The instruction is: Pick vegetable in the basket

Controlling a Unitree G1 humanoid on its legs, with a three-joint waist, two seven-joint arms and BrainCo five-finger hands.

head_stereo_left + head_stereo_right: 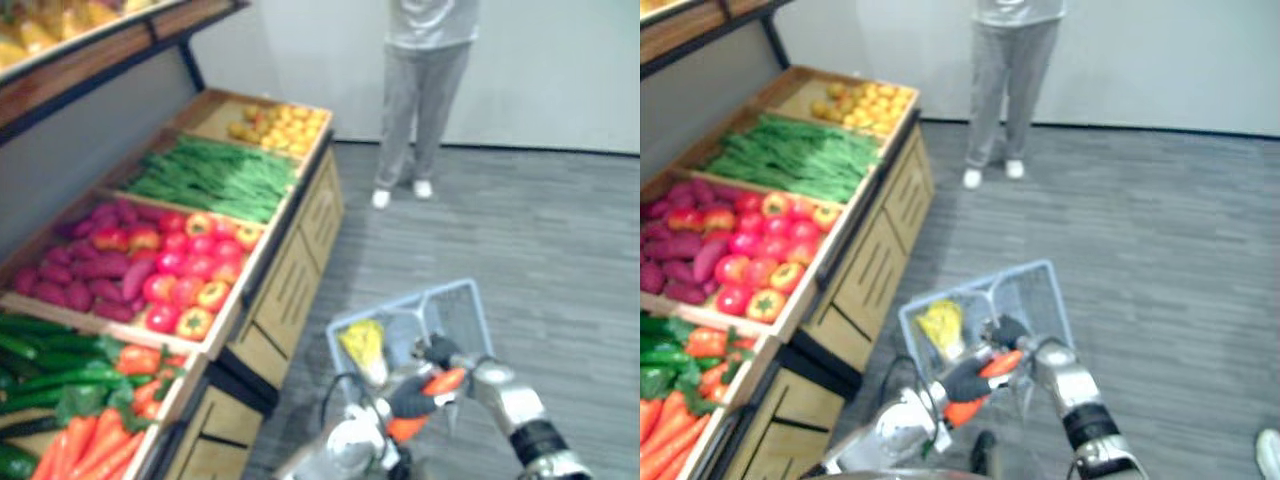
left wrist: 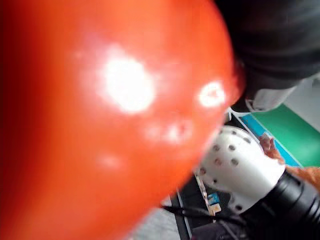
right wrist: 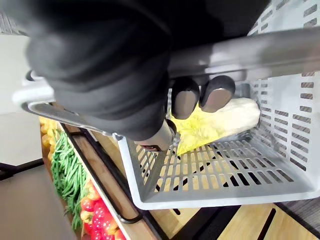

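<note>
A pale grey plastic basket (image 1: 462, 305) hangs in front of me over the floor. My right hand (image 3: 186, 97) is curled round its handle bar (image 3: 250, 47). A yellow-green leafy cabbage (image 1: 362, 345) lies inside it, also seen as the cabbage (image 3: 215, 122) past my right fingers. At the basket's near rim my left hand (image 1: 408, 398) is shut on a glossy orange-red vegetable (image 1: 442, 381). That vegetable (image 2: 115, 115) sits very close to the left wrist camera.
A wooden produce stand (image 1: 290, 270) runs along my left with crates of carrots (image 1: 85, 445), cucumbers (image 1: 40, 365), red tomatoes, purple roots (image 1: 85, 270), green beans (image 1: 215, 178) and yellow fruit (image 1: 280, 125). A person (image 1: 420, 90) stands at the back on grey floor.
</note>
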